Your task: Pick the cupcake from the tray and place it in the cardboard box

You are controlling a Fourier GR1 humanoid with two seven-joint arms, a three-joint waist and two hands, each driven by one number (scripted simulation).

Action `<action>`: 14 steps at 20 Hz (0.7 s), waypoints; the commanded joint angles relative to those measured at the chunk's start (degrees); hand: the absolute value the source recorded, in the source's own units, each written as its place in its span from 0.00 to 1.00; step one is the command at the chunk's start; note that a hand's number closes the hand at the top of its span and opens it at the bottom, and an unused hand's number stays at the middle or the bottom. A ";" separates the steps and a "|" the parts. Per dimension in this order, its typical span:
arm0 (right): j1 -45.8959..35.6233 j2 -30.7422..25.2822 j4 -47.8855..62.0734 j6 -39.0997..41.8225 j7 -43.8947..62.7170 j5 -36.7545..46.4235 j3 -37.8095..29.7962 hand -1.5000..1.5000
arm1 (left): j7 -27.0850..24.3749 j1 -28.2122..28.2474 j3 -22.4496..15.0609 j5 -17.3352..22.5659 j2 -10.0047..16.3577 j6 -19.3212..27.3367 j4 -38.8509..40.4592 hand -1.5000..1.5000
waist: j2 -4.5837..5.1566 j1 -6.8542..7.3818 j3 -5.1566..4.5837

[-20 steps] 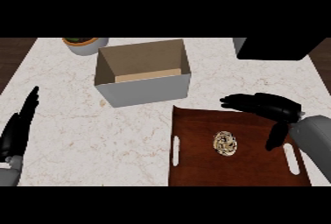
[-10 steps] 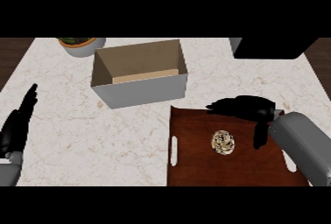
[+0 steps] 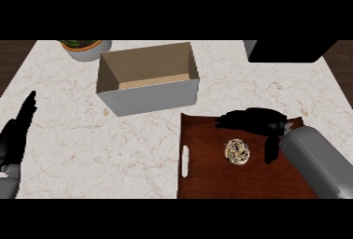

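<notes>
Head view: left hand (image 3: pixel 18 136) rested open at the counter's (image 3: pixel 89 154) left edge; cardboard box (image 3: pixel 153 96) stood toward its far edge; cupcake (image 3: pixel 238 152) sat mid tray (image 3: pixel 207 179). Right hand (image 3: pixel 252 119) hovered just beyond it, fingers (image 3: pixel 230 123) released; it should straddle the cupcake before closing.

Pale veined marble counter (image 3: pixel 82 140) fills the view; a grey potted plant (image 3: pixel 86 48) at its far edge; a black block (image 3: pixel 289 50) at the far-right corner; dark wooden floor (image 3: pixel 12 53) beside it.

The cupcake (image 3: pixel 238 152) sits on the brown tray (image 3: pixel 207 179), the right hand (image 3: pixel 251 119) spread open just beyond it. The cardboard box (image 3: pixel 148 95) stands past the tray; the left hand (image 3: pixel 17 135) rests at the left edge.
</notes>
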 commanded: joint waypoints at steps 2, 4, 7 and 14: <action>1.06 3.10 -0.67 2.40 -0.98 2.01 -1.62 0.00 | -3.96 1.14 2.34 -0.71 -1.05 -1.50 2.27 0.50 | 0.02 0.02 -0.01; 1.63 -0.47 -2.31 4.14 -5.35 1.83 -1.72 0.00 | -1.01 -0.51 2.60 -0.61 -0.63 -2.43 0.71 0.50 | -0.01 -0.10 -0.01; -0.36 -0.70 -1.93 5.49 -7.82 0.37 -2.67 0.00 | -3.69 -4.39 2.68 -1.83 -1.76 -2.23 7.45 0.50 | 0.11 -0.34 -0.03; 7.83 0.54 -14.70 7.07 -0.18 2.28 -0.13 0.00 | 2.60 0.61 3.57 -1.85 -1.69 -4.08 -2.73 0.50 | -0.09 -0.16 0.00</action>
